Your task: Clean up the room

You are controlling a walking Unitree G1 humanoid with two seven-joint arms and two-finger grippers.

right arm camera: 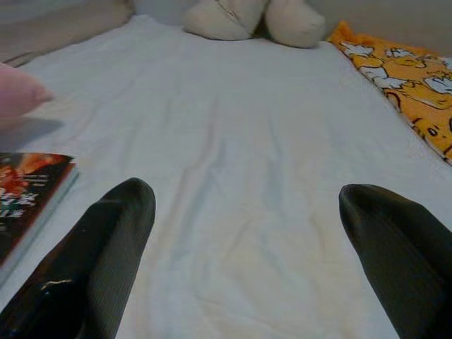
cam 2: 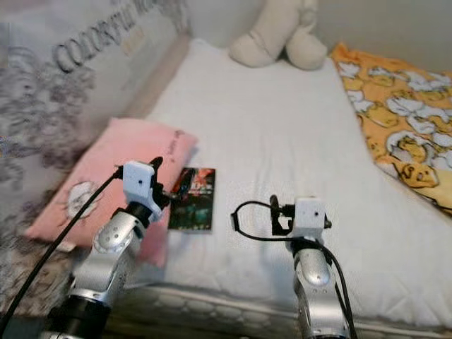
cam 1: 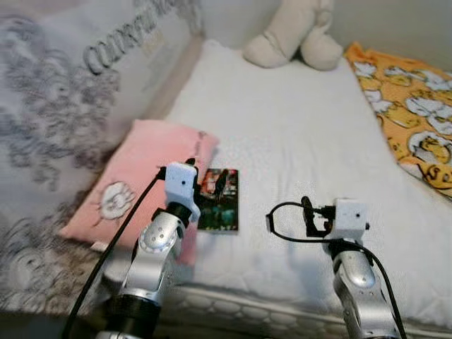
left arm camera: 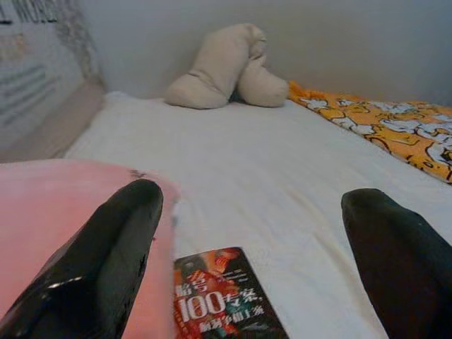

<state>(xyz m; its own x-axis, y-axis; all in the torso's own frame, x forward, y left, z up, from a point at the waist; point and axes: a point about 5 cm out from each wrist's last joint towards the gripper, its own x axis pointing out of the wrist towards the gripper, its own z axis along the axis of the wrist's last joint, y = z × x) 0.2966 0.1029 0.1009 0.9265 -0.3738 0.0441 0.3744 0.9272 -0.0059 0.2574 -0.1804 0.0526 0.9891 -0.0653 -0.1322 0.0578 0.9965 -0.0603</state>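
Pillow (cam 1: 141, 176) in pink lies along the left edge of the bed (cam 1: 296, 134), and a book (cam 1: 217, 200) rests flat on the sheet just beside it, near the front edge. The left gripper (cam 1: 205, 176) hangs over the book with its fingers (left arm camera: 106, 261) spread wide and nothing between them. Backing away from the bed looks like the step in hand; next the robot moves further back, leaving the book on the bed. Further right, the right gripper (cam 1: 305, 215) hovers over bare sheet, fingers (right arm camera: 99, 254) also apart and empty. A stuffed toy (cam 1: 293, 32) sits at the far edge, an orange blanket (cam 1: 409, 120) along the right edge.
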